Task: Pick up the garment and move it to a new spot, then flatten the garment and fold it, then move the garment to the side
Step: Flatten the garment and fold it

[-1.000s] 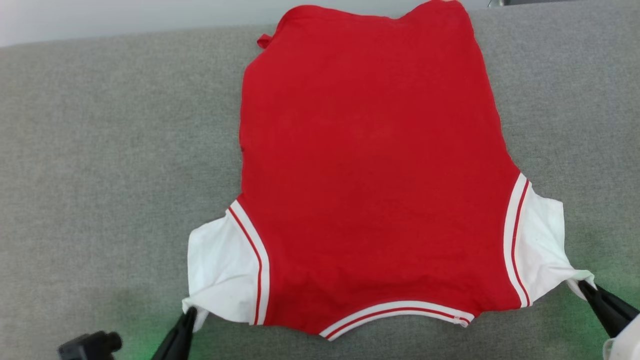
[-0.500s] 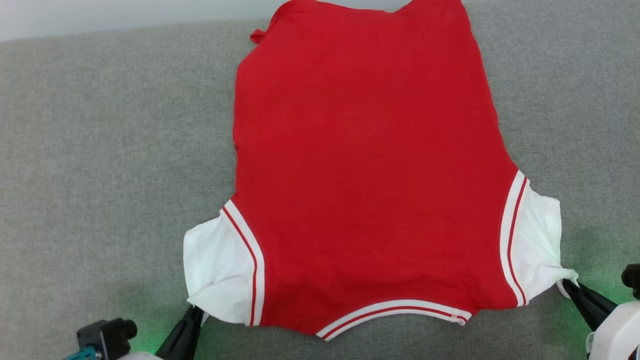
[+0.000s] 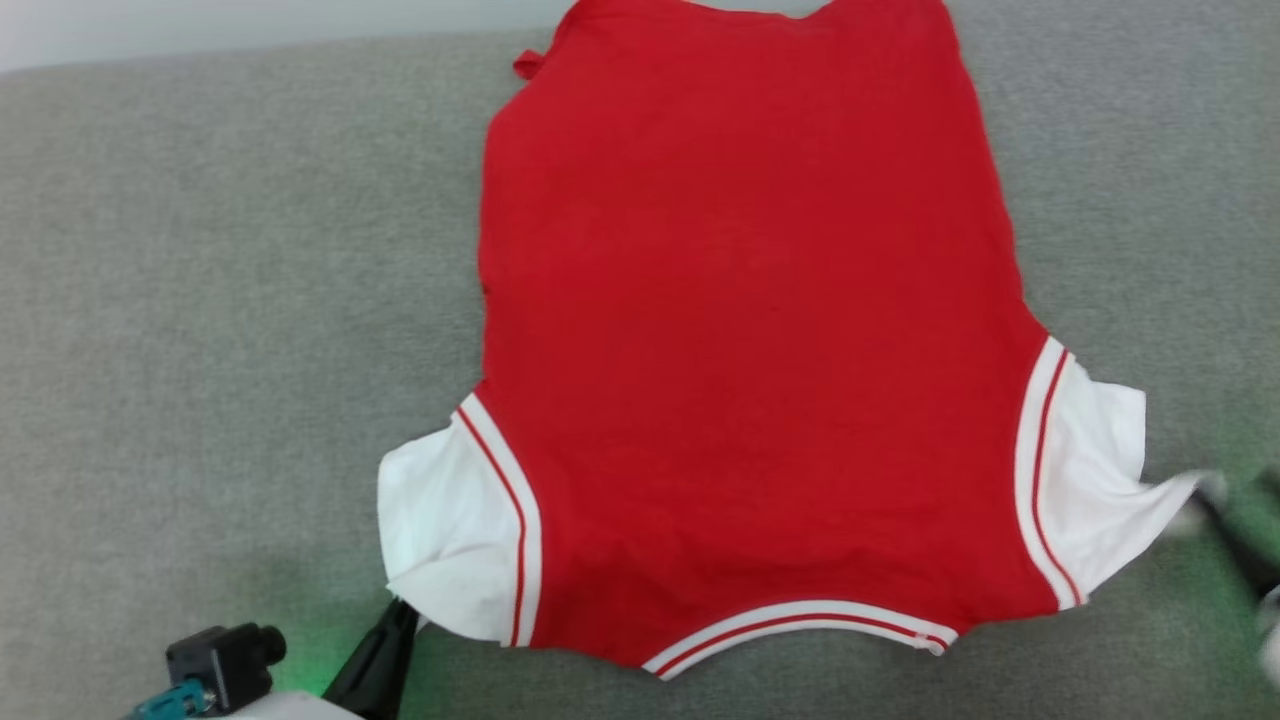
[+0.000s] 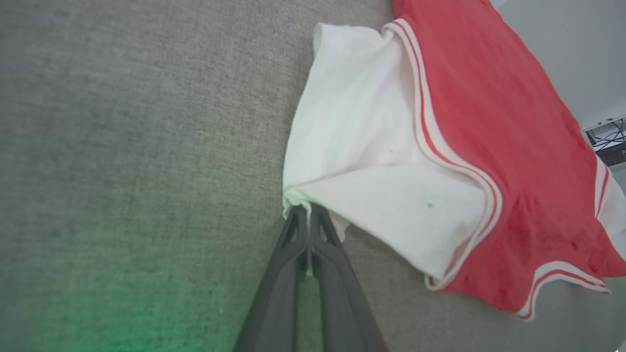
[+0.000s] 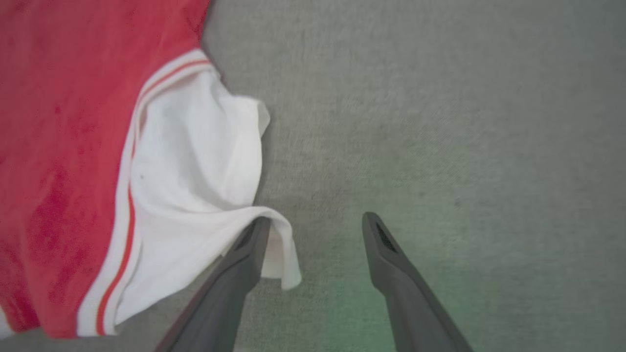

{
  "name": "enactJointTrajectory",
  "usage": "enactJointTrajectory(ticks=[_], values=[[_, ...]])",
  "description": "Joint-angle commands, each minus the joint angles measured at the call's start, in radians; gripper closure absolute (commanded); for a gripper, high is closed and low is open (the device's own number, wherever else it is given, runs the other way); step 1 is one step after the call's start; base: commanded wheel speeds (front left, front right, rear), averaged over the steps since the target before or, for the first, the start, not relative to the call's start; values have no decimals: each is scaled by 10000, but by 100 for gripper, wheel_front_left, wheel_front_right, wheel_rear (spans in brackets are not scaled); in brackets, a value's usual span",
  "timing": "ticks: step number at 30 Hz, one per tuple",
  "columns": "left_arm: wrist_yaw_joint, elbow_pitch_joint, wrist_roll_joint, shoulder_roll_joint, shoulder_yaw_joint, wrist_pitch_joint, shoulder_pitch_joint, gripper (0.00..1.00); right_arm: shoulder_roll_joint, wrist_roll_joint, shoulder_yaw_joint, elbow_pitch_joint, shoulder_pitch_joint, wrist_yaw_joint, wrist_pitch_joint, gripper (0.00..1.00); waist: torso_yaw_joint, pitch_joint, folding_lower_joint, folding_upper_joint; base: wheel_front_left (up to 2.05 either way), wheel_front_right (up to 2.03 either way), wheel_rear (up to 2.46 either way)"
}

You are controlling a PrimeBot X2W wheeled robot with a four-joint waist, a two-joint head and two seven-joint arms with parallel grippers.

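The garment (image 3: 740, 330), a red jersey with white sleeves, lies spread flat on the grey surface, plain side up, with its striped neck trim nearest me. My left gripper (image 3: 400, 610) is at the lower left, shut on the corner of the left sleeve (image 4: 362, 161); in the left wrist view its fingertips (image 4: 308, 210) pinch the white hem. My right gripper (image 5: 315, 220) stands open beside the right sleeve (image 5: 195, 161). The sleeve's corner hangs loosely against the left finger, not pinched. In the head view the right gripper (image 3: 1235, 530) is blurred at the right edge.
The grey fabric surface (image 3: 200, 300) stretches wide on both sides of the garment. Its far edge meets a pale strip (image 3: 200, 25) at the top left. The left arm's wrist camera (image 3: 225, 660) sits at the bottom left. A shelf with cables (image 4: 606, 142) stands beyond the far edge.
My right gripper has opened and let go of the right sleeve's corner, which now points out to the right. The left gripper keeps its hold. The head view has shifted slightly.
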Motion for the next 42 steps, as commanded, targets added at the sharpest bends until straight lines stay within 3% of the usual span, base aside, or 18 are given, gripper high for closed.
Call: enactJointTrajectory(ticks=[1,6,12,16,20,26,36,42], values=[[-38,132,37,-149,-218,116,-33,100,-219,248,-516,-484,-308,-15,350,0,171,43,0,0,0,0,0],[-137,40,221,-312,-514,192,-369,100,-1004,559,-1325,-1517,-1410,-15,1833,0,652,361,0,0,0,0,0],[-349,13,372,-522,-755,233,-962,100,-1436,463,-552,-908,-3957,-15,3194,0,1221,1004,0,0,0,0,0],[-580,197,450,-715,-948,293,-1472,100,-1400,-78,653,719,-6719,-15,3995,0,1727,1602,0,0,0,0,0],[-730,469,450,-872,-982,233,-1877,100,-755,-911,1554,3076,-9501,-15,4282,0,2113,2276,0,0,0,0,0],[-984,675,454,-1089,-1215,185,-2148,100,-375,-1920,2386,6338,-12196,-15,4802,0,2892,2863,0,0,0,0,0],[-1140,1123,412,-1098,-1256,85,-2224,100,-43,-2329,2782,9307,-13836,-12,4319,0,3374,3425,0,0,0,0,0],[-1219,1392,329,-1115,-1289,151,-2377,100,45,-1961,3622,9998,-13835,-4,4578,0,3218,3401,0,0,0,0,0]])
